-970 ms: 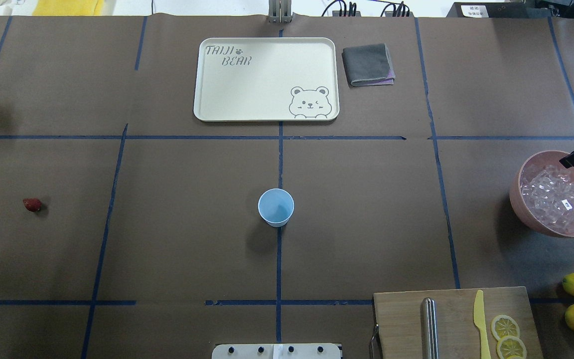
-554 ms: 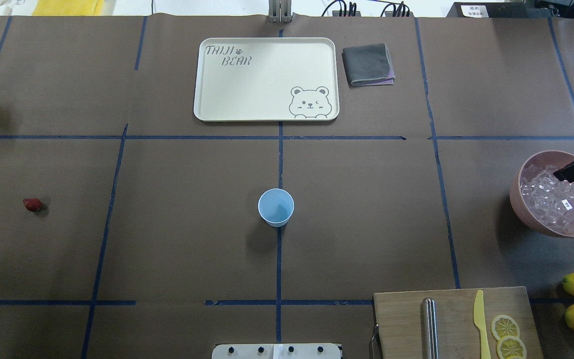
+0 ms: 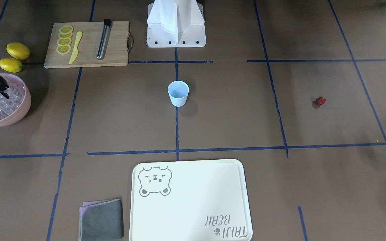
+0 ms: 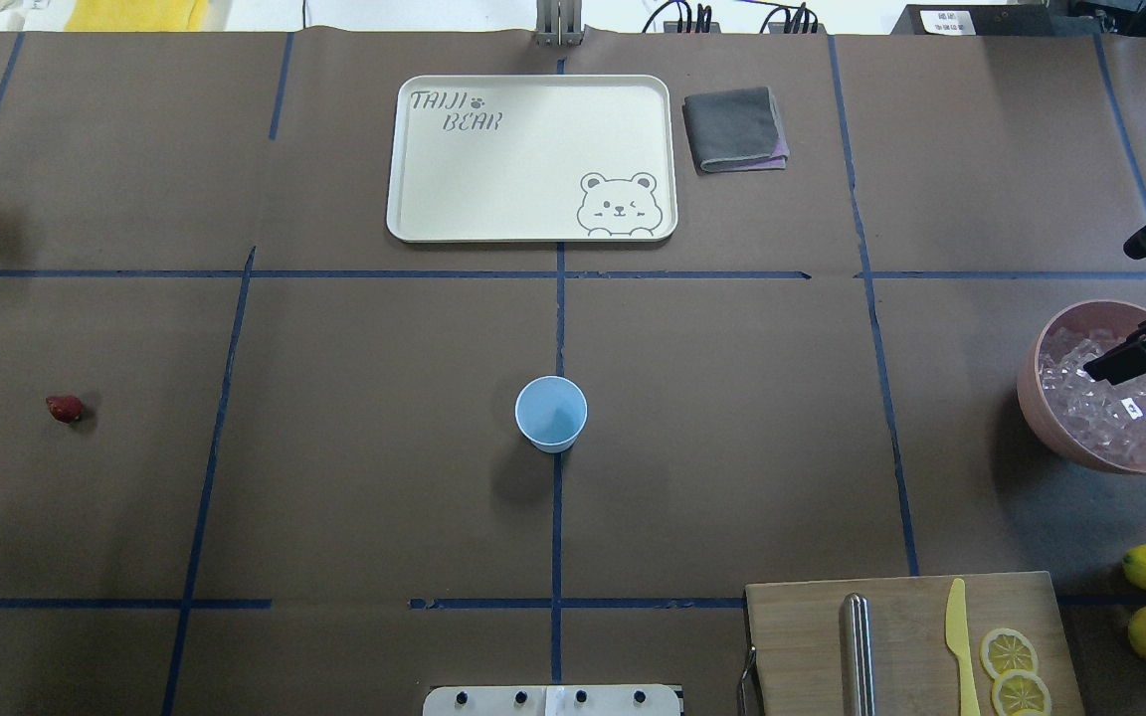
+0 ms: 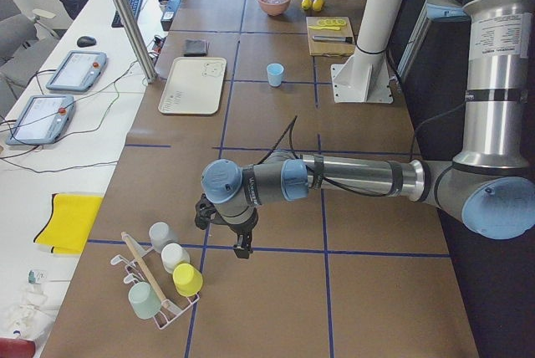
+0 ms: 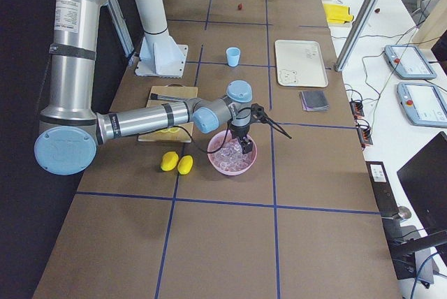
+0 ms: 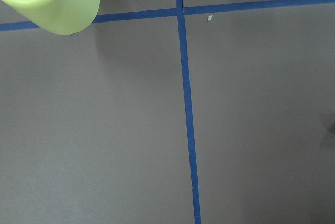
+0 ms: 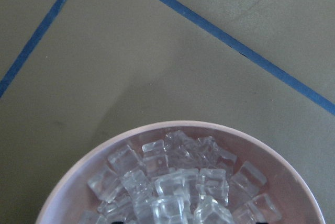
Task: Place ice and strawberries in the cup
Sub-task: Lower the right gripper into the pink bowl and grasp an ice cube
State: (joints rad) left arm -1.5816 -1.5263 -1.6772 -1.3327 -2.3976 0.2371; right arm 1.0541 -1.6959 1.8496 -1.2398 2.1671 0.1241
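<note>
The ice [image 8: 172, 182] lies heaped in the pink bowl [image 4: 1033, 393] at the right end of the surface, many small clear cubes piled loosely against one another. The right gripper [image 4: 1118, 306] hangs over the bowl with its fingers [image 4: 1115, 364] spread wide, one tip low over the heap and nothing between them. I'd judge the cubes hard, light and slick, with flat faces that would skid out of a skewed pinch. It seems best to pick a cube sitting proud on top and close on two opposite flat faces, not on corners. Neighbours may shift or ride up with it.

The strawberry [image 4: 65, 408] lies alone on the left side of the surface, well apart from the light-blue cup [image 4: 551, 413], which stands upright in the middle and looks empty. The berry is probably light and rounded, apt to roll, so take it across its widest part, below the leafy top. The left gripper [image 5: 240, 241] shows only in the side view, near a rack of cups [image 5: 163, 291], so I cannot tell whether its fingers are open or closed
</note>
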